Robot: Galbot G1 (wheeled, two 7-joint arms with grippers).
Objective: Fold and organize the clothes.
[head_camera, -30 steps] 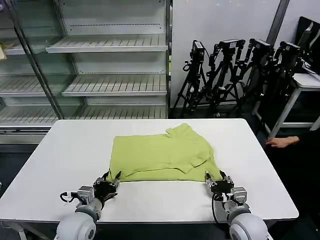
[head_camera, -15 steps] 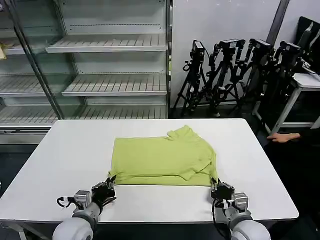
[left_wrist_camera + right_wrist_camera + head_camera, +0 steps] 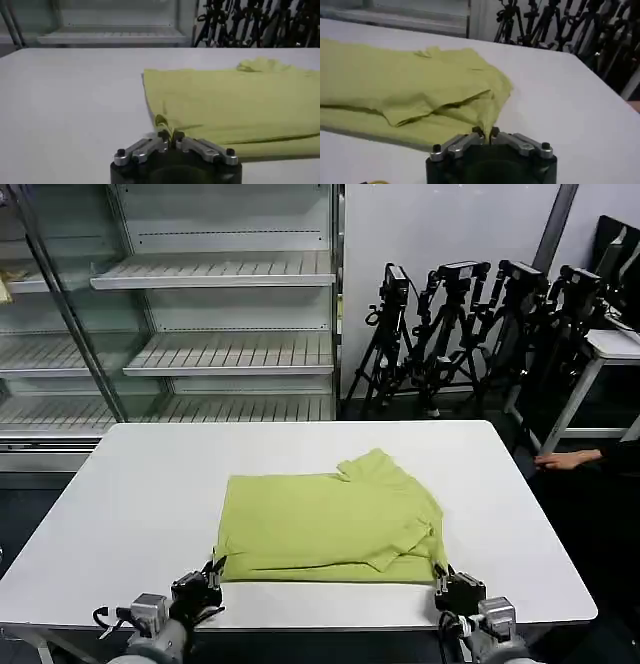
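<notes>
Folded lime T-shirt [image 3: 330, 524] lies mid-counter [image 3: 120, 514]. Left tool [image 3: 170, 136] and right tool [image 3: 485, 133] each pinch a near hem corner. Step: dragging/aligning fold. Next: likely release evenly.

The scene is viewed from above and behind the near edge of the white table [image 3: 130, 484] by the head camera, which is aimed forward and down, so that the shelving rack [image 3: 215, 314] and tripods [image 3: 470, 324] beyond the table are taken in. The left wrist camera is set low, just behind the left gripper [image 3: 171, 136], and is pointed across the table toward the rack. The right wrist camera is placed likewise behind the right gripper [image 3: 485, 132]. The yellow-green T-shirt [image 3: 330, 519] is shared by all three views.
</notes>
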